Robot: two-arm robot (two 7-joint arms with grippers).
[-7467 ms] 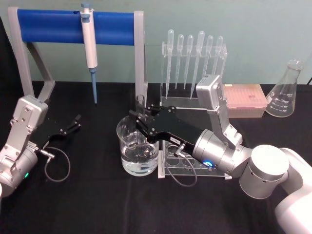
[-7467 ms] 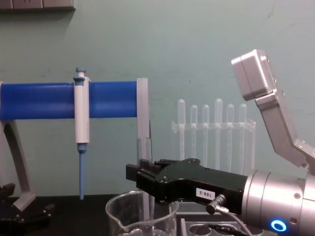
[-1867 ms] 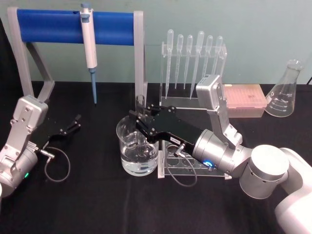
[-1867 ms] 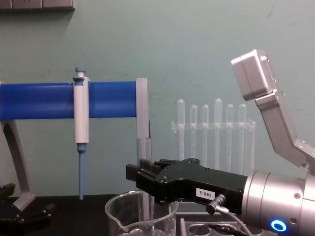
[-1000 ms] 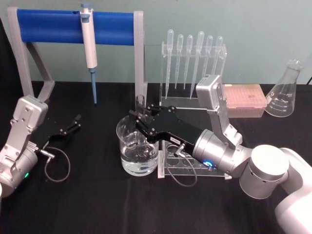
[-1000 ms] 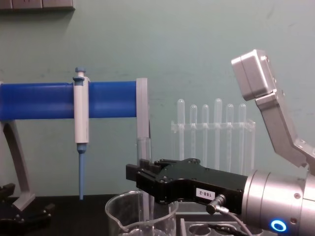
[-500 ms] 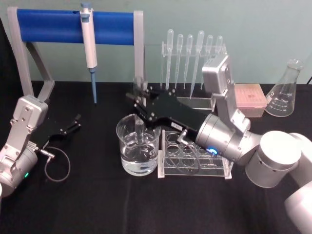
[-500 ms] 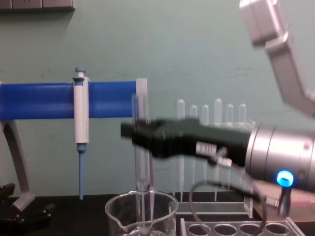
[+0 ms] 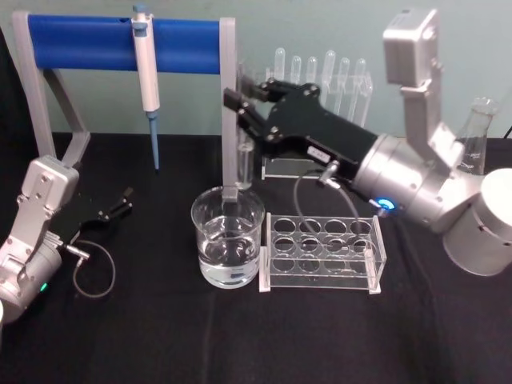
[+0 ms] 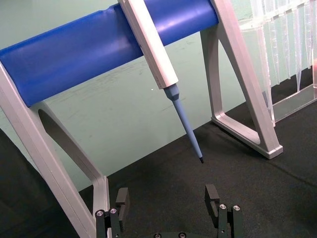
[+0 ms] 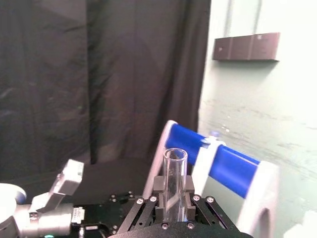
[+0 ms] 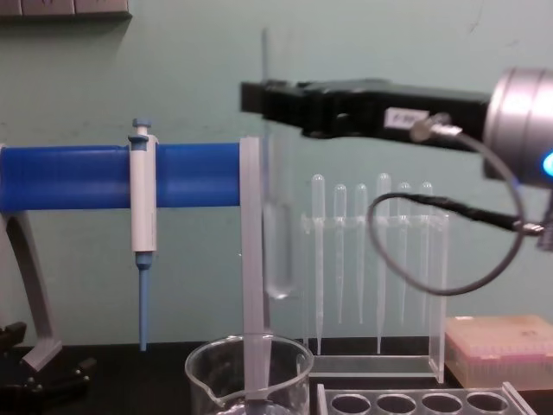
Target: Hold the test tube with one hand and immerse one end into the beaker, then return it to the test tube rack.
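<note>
Above the beaker (image 9: 228,236), near the worktop's middle, the test tube (image 12: 278,220) is kept upright and clamped tight by the right gripper (image 9: 244,100), presumably so it's lifted out cleanly; left gripper (image 10: 168,208) parked, spread open.

1 test tube (image 9: 246,156), 1 beaker (image 9: 228,236), 1 pipettor (image 9: 146,68), 6 pipettes (image 9: 328,72), 1 tube rack (image 9: 320,252), 1 flask (image 9: 470,132), 2 grippers: right (image 9: 244,100), left (image 9: 120,200).
</note>
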